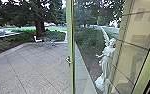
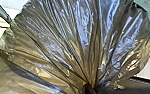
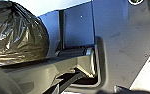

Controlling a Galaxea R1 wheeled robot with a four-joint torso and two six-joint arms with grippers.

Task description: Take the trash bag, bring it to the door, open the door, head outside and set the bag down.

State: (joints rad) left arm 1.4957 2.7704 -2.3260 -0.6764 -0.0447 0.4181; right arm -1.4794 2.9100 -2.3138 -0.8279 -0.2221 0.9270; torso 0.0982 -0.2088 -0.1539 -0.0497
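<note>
The trash bag is thin, glossy plastic, finely creased, with sharp highlights along its folds. Down the middle of the head view, the door's upright edge has a smooth painted finish, and its handle is shiny metal. Right of that, the glass is smooth and reflective. The statue at the right is matt white, possibly stone. At lower left, the paving is matt and rough-grained.

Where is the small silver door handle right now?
In the head view, the handle sits slightly left of centre, on the pale-green upright door frame, with the white robed statue to its right.
</note>
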